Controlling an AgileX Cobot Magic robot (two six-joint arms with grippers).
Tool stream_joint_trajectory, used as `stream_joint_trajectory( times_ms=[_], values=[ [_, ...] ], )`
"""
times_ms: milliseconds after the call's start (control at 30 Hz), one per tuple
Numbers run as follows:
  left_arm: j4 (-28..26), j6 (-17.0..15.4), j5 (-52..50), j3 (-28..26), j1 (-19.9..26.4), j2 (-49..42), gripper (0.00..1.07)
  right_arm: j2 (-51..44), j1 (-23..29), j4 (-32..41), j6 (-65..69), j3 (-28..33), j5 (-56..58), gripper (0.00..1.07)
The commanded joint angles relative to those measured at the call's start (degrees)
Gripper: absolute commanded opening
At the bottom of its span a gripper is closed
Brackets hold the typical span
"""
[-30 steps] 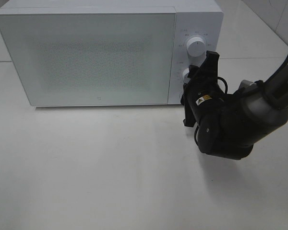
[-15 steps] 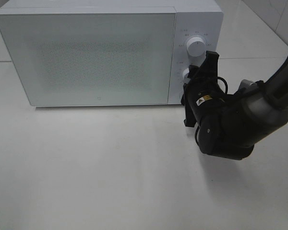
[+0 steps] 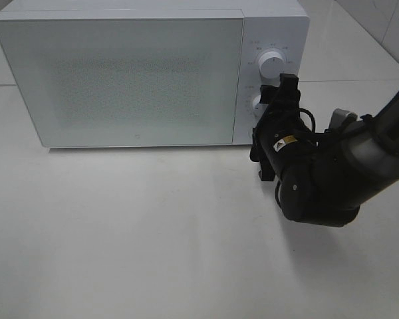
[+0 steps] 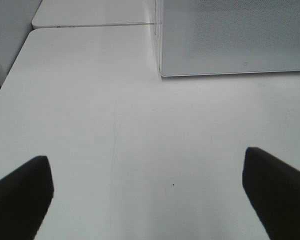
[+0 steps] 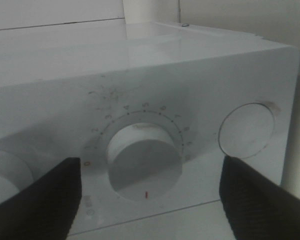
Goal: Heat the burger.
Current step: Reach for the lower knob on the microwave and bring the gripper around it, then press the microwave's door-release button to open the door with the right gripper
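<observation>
Right gripper [image 5: 149, 172]: jaws spread either side of timer dial [image 5: 142, 150], clear of it, empty | left gripper [image 4: 147, 187]: wide open, empty | burger: not visible; microwave [image 3: 126, 73] door shut, I judge it inside | handling: light, soft, crushable; grip gently across the bun's sides.

A white table [image 3: 153, 232] carries everything here, its smooth top crossed by a thin seam. The only thing standing directly on it is a white microwave [image 3: 120, 73], set squarely just ahead of the right gripper [image 3: 274, 109]. Ahead of the left gripper [image 4: 147, 200], one lower front corner of the microwave meets the tabletop.
</observation>
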Motion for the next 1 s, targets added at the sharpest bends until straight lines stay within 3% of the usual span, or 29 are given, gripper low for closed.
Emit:
stream_joint_trajectory(
  times_ms=[33, 400, 567, 1000],
  values=[
    [0.0, 0.1, -0.1, 0.1, 0.1, -1.4, 0.98, -1.9, 0.2, -1.2, -2.1, 1.7, -8.5, 0.75],
    [0.0, 0.1, -0.1, 0.1, 0.1, -1.4, 0.98, -9.7, 0.2, -8.9, -11.6, 10.4, -3.8, 0.75],
    [0.0, 0.1, -0.1, 0.1, 0.1, -1.4, 0.98, -16.8, 0.1, -12.7, -27.0, 12.6, 9.6, 0.75],
    [0.0, 0.1, -0.1, 0.1, 0.1, -1.4, 0.98, -29.5, 0.1, -12.9, -66.0, 12.4, 38.2, 0.75]
  ],
)
